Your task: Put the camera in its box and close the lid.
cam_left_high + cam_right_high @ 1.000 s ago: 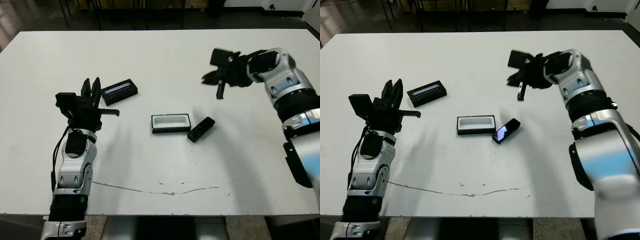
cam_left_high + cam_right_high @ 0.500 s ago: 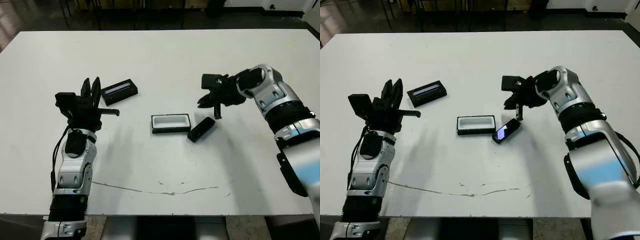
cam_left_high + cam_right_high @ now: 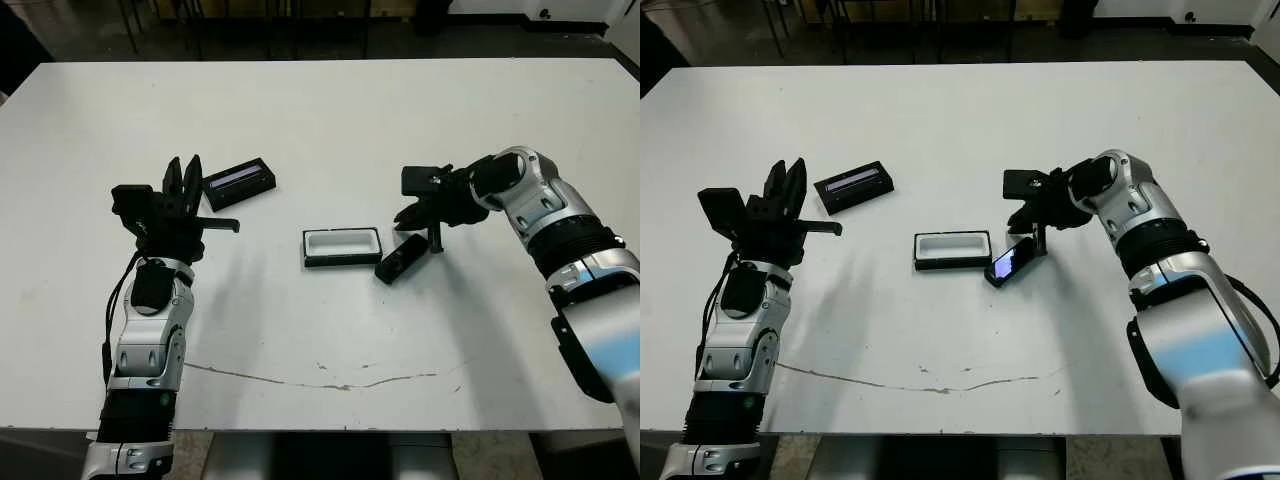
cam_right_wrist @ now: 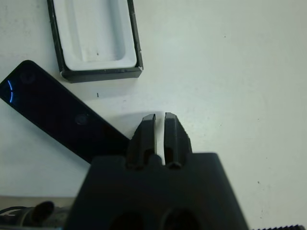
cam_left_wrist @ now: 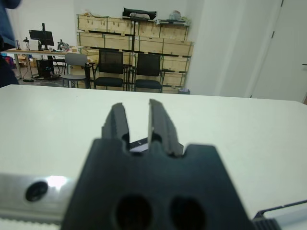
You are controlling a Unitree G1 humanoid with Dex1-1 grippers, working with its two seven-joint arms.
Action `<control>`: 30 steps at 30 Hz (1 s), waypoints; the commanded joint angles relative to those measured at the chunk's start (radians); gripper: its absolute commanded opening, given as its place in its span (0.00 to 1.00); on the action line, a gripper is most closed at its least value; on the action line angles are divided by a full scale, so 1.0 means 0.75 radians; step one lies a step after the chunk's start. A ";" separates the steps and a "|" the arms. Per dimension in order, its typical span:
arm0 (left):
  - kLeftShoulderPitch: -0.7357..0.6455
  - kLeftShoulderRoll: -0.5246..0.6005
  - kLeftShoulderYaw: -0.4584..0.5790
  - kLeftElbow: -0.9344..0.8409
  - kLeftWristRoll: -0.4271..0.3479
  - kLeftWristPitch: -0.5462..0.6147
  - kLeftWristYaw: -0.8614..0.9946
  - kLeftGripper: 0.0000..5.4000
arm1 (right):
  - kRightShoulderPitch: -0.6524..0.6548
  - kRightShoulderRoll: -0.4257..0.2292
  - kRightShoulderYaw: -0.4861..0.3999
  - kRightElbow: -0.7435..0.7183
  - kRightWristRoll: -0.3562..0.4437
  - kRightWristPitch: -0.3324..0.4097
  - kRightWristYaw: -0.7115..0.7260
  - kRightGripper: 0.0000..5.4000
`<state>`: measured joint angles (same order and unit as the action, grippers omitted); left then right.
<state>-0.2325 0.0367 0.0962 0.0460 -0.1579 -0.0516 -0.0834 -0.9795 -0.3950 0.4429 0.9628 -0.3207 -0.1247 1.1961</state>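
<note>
The camera (image 3: pixel 402 258), a glossy black bar, lies slanted on the white table right beside the box's right end. The box (image 3: pixel 342 260) is a black-walled tray with a white lining and nothing in it. The lid (image 3: pixel 239 181), black with a pale strip, rests to the box's upper left. My right gripper (image 3: pixel 404 217) hovers low just past the camera's upper right end, fingers shut on nothing. In the right wrist view its fingertips (image 4: pixel 158 117) point at bare table beside the camera (image 4: pixel 62 115), with the box (image 4: pixel 100 73) beyond. My left gripper (image 3: pixel 182 166) stands upright left of the lid, fingers slightly apart, holding nothing.
A thin dark scratch line (image 3: pixel 330 382) runs across the table near its front edge. Chairs and stacked crates (image 5: pixel 129 43) stand beyond the far edge in the left wrist view.
My right gripper has come down and leftward from above the table's right side to just beside the camera. The left arm, camera, box and lid have stayed put.
</note>
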 commanded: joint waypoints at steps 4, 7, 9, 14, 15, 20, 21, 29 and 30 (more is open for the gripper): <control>0.026 0.000 0.005 0.008 0.006 0.013 0.010 0.00 | 0.054 -0.043 -0.005 -0.026 0.003 0.042 0.054 0.00; 0.029 0.000 0.004 0.002 0.007 0.016 0.011 0.00 | 0.076 -0.061 -0.007 -0.050 0.013 0.037 0.086 0.00; 0.030 0.002 0.003 0.002 0.009 0.012 0.011 0.00 | 0.095 -0.080 -0.005 -0.089 0.011 0.044 0.100 0.00; 0.028 -0.001 0.009 0.003 -0.004 0.018 0.008 0.00 | 0.147 -0.143 -0.023 -0.217 0.046 0.074 0.154 0.00; 0.028 0.000 0.009 0.005 -0.004 0.017 0.008 0.00 | 0.158 -0.155 -0.029 -0.237 0.058 0.083 0.169 0.00; 0.032 0.006 0.009 0.004 -0.002 0.013 0.006 0.00 | 0.218 -0.212 -0.055 -0.354 0.106 0.087 0.215 0.00; 0.031 0.007 0.010 0.006 -0.005 0.012 0.003 0.00 | 0.229 -0.221 -0.057 -0.380 0.111 0.099 0.219 0.00; 0.031 0.004 0.013 0.003 -0.013 0.015 0.003 0.00 | 0.312 -0.275 -0.097 -0.538 0.200 0.207 0.278 0.00; 0.031 0.004 0.013 0.003 -0.012 0.014 0.004 0.00 | 0.319 -0.280 -0.101 -0.543 0.211 0.201 0.286 0.00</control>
<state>-0.2300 0.0363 0.0997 0.0413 -0.1673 -0.0517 -0.0801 -0.7625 -0.5859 0.3714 0.5632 -0.1710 0.0174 1.3971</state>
